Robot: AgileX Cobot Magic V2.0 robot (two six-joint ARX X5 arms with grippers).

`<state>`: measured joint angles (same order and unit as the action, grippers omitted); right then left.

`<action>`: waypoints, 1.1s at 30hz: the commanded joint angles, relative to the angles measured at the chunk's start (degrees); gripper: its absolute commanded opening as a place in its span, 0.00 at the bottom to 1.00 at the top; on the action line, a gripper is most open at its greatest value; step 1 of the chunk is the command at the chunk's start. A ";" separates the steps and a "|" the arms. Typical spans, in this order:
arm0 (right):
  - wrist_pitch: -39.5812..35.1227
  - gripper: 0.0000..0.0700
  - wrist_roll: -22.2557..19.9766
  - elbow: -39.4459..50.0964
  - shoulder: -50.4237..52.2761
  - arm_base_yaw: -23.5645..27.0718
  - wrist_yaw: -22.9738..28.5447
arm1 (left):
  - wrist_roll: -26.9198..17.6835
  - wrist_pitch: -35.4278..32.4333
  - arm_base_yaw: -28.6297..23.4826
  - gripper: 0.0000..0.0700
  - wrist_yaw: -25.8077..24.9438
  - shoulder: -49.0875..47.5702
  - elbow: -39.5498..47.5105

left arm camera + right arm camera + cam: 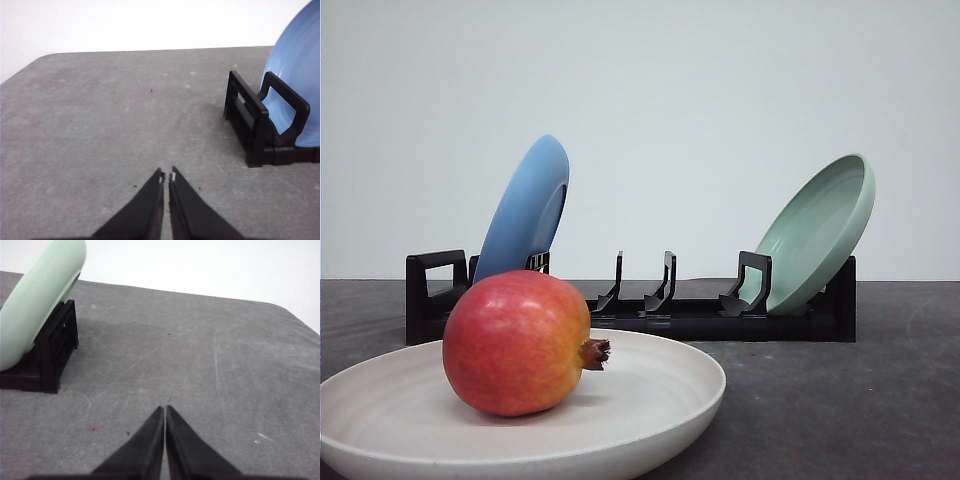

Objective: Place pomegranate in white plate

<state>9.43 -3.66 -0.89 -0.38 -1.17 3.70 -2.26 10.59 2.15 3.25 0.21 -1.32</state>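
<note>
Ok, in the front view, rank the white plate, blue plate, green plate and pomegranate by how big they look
1. Round matte off-white plate, nearest the camera, which inflates it.
2. Glossy red pomegranate, also near.
Tilted blue plate and tilted pale green plate look alike, both farther back; unranked.

Red-orange pomegranate [518,343], off-white plate [660,400], blue plate [525,210], pale green plate [820,230], seemingly black rack [680,320].

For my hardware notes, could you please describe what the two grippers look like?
Both look alike: the left gripper and right gripper each have two matte black fingers tapering to narrow pointed tips. The left gripper's tips carry small pale marks. No cables or lettering are visible.
</note>
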 commanded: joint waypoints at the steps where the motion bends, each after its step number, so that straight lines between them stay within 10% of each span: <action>1: -0.42 0.00 -0.42 0.22 0.17 -0.04 0.28 | 0.17 0.09 -0.04 0.00 0.35 -0.04 0.63; 33: -0.42 0.00 -0.42 0.24 0.17 -0.04 0.26 | 0.17 0.09 -0.04 0.00 0.35 -0.04 0.63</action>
<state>9.43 -3.66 -0.89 -0.38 -1.17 3.70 -2.26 10.59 2.15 3.25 0.21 -1.32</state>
